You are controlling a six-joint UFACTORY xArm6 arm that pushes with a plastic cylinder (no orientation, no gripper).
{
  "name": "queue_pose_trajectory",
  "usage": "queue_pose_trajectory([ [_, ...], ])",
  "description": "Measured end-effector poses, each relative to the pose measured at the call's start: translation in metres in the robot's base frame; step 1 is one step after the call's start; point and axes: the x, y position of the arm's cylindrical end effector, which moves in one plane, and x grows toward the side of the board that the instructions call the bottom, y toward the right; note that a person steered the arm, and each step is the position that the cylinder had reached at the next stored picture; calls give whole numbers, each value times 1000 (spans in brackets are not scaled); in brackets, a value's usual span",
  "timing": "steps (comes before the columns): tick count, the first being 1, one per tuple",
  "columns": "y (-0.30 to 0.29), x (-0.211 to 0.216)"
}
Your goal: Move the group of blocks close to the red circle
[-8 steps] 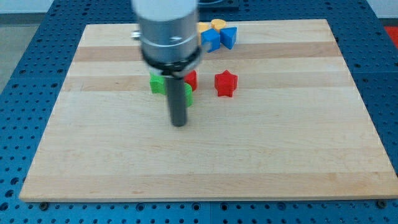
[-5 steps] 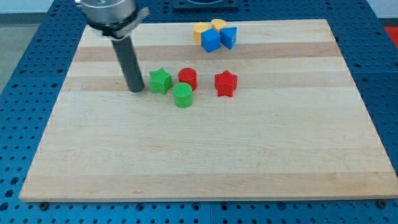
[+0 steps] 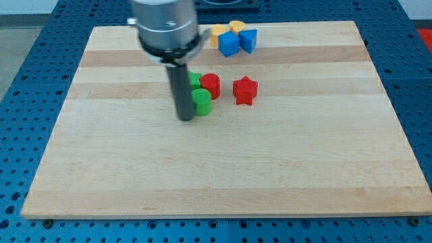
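Note:
My tip (image 3: 185,118) rests on the board just left of the green cylinder (image 3: 202,102) and seems to touch it. The rod hides most of the green star (image 3: 194,79), which sits behind it against the red circle (image 3: 210,85). The green cylinder lies just below the red circle, touching it. A red star (image 3: 246,90) stands a short way to the right of the red circle, apart from it.
At the view's top edge of the wooden board (image 3: 223,169) sits a tight cluster: two blue blocks (image 3: 229,44) (image 3: 248,40) and two yellow blocks (image 3: 218,32) (image 3: 237,26). Blue pegboard surrounds the board.
My tip went from below the green blocks to their left, then moved right and down. The green star was pushed right against the red circle.

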Motion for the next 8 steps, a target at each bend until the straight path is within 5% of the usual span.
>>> queue_pose_trajectory([
  [2,18,5],
  [4,140,-32],
  [7,91,-39],
  [8,73,13],
])
